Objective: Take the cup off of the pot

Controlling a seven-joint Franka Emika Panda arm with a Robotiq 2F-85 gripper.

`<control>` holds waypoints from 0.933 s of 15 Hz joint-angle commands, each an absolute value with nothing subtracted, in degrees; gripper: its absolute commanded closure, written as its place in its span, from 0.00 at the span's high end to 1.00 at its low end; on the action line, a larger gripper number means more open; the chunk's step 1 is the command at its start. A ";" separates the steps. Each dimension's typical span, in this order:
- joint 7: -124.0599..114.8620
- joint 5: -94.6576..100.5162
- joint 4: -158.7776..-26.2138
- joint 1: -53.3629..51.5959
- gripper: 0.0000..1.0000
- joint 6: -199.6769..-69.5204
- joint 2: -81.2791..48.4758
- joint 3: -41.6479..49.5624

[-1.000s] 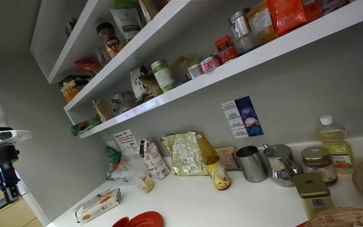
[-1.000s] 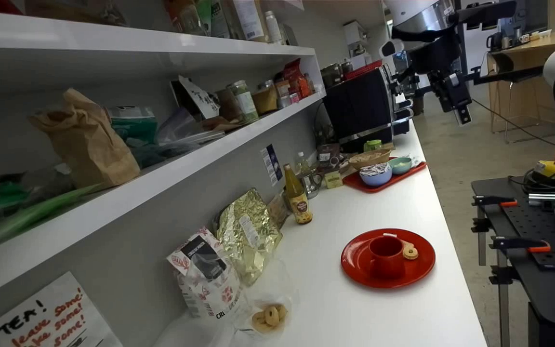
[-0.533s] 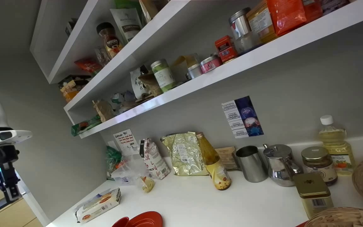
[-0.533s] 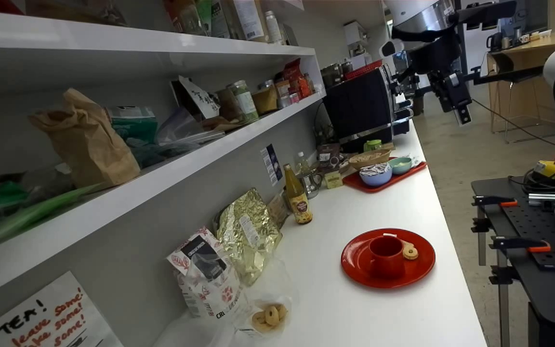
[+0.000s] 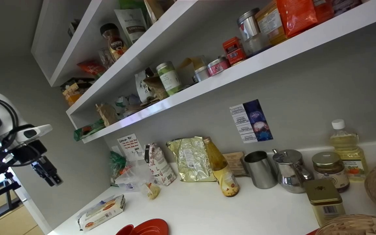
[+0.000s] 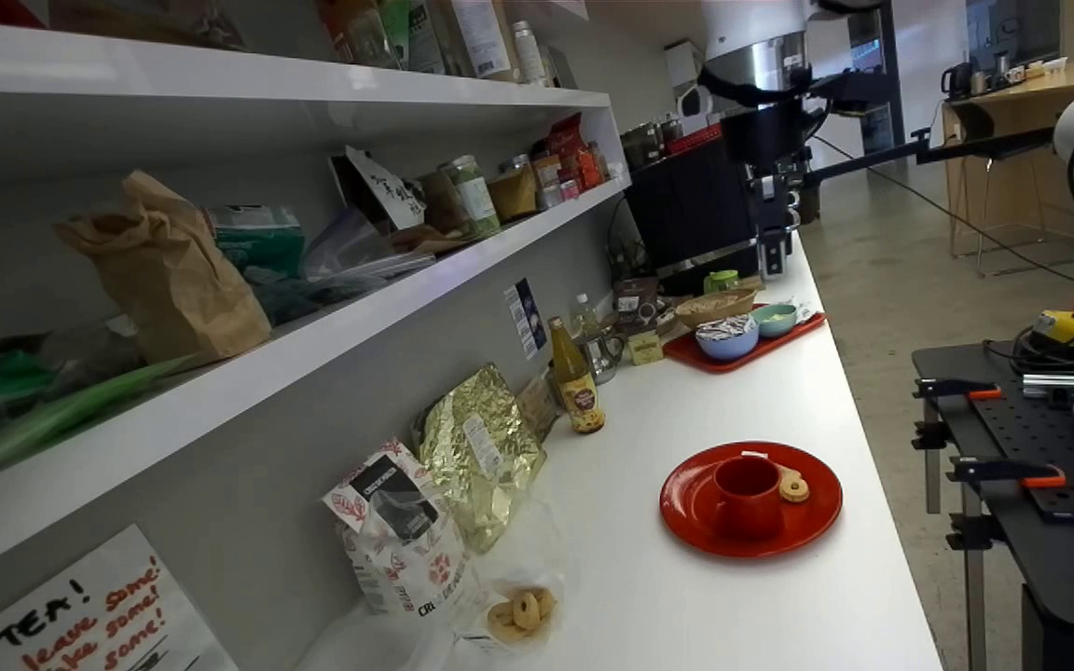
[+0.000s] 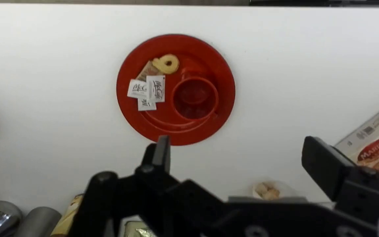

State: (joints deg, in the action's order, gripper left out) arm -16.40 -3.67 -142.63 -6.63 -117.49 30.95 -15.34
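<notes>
A red cup (image 6: 748,496) stands upright on a red plate (image 6: 681,511) on the white counter. In the wrist view the cup (image 7: 195,98) is seen from above, with its hollow facing me, and the plate (image 7: 220,125) is whole. In an exterior view only parts of the cup (image 5: 126,230) and plate (image 5: 153,227) show at the bottom edge. A steel lidded pot (image 5: 290,171) stands by the wall with nothing on its lid. My gripper (image 7: 237,144) is open and empty, high above the counter; it also shows in both exterior views (image 5: 56,182) (image 6: 772,266).
The plate also holds a ring cookie (image 7: 168,64) and white packets (image 7: 155,89). A yellow bottle (image 6: 577,377), gold bag (image 6: 481,457) and steel pitcher (image 5: 261,171) line the wall. A shelf (image 6: 462,252) overhangs the counter. A red tray (image 6: 723,363) with bowls lies farther along.
The arm and gripper have swung in over the counter, toward the shelf wall, and the gripper's tilt has changed. The cup, plate and other objects have not moved.
</notes>
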 commanded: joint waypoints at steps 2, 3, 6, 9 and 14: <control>-23.42 0.13 -142.36 -4.39 1.00 -128.29 19.67 -17.19; -24.96 0.66 -142.71 -4.11 1.00 -129.55 17.34 -17.08; -29.68 3.91 -144.23 -2.53 1.00 -132.60 10.55 -16.04; -32.39 6.55 -144.09 -1.20 1.00 -133.94 5.12 -13.30; -35.95 6.49 -141.47 -0.56 1.00 -136.43 -1.20 -7.52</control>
